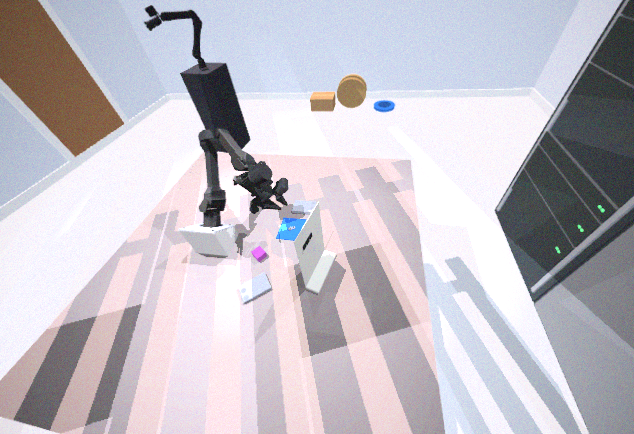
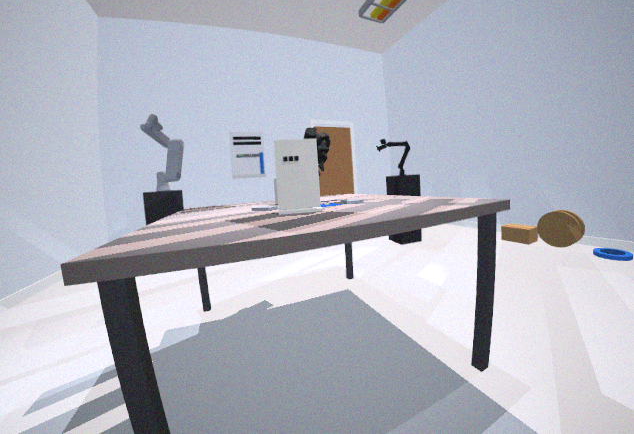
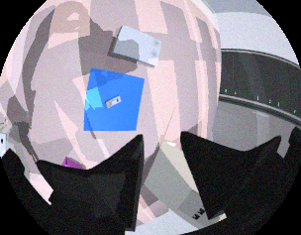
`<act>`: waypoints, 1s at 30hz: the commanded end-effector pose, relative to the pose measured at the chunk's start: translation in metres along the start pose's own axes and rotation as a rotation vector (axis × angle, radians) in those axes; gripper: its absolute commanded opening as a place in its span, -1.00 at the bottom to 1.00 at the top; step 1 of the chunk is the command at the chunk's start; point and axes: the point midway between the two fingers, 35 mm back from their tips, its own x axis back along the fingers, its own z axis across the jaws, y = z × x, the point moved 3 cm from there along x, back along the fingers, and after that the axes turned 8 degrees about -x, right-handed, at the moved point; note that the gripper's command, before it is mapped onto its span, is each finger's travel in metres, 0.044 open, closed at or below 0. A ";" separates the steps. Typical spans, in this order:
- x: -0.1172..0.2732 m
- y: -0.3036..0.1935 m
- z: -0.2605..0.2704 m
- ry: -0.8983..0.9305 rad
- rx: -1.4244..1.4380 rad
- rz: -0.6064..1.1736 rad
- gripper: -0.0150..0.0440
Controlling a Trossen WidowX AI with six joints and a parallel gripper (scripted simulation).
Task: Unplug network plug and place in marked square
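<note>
The small pale plug [image 1: 291,227] [image 3: 113,102] lies on the blue marked square [image 1: 285,235] [image 3: 128,118] on the table. It is out of the upright white panel [image 1: 313,260] [image 2: 297,183] [image 3: 167,173], whose dark sockets [image 1: 307,240] [image 2: 290,158] [image 3: 198,213] show no plug. My black gripper [image 1: 285,204] [image 3: 162,134] is partly open, with nothing between its fingers. It is above the table, off the plug, near the panel's upper edge; in the wrist view the panel shows between and behind the fingers. Whether a finger touches the panel is not clear.
A magenta cube [image 1: 259,254] [image 3: 70,163] is on the arm's side of the panel. A flat grey box [image 1: 256,287] lies in front of it, and another grey box [image 1: 304,207] [image 3: 137,46] lies beyond the square. The arm's white base [image 1: 207,243] is at the left.
</note>
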 end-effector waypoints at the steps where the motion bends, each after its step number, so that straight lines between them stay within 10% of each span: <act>1: 0.009 0.001 -0.007 -0.002 0.008 -0.003 0.04; 22: 0.061 0.011 -0.035 -0.016 0.010 -0.016 0.04; 30: 0.061 0.011 -0.035 -0.016 0.010 -0.016 0.75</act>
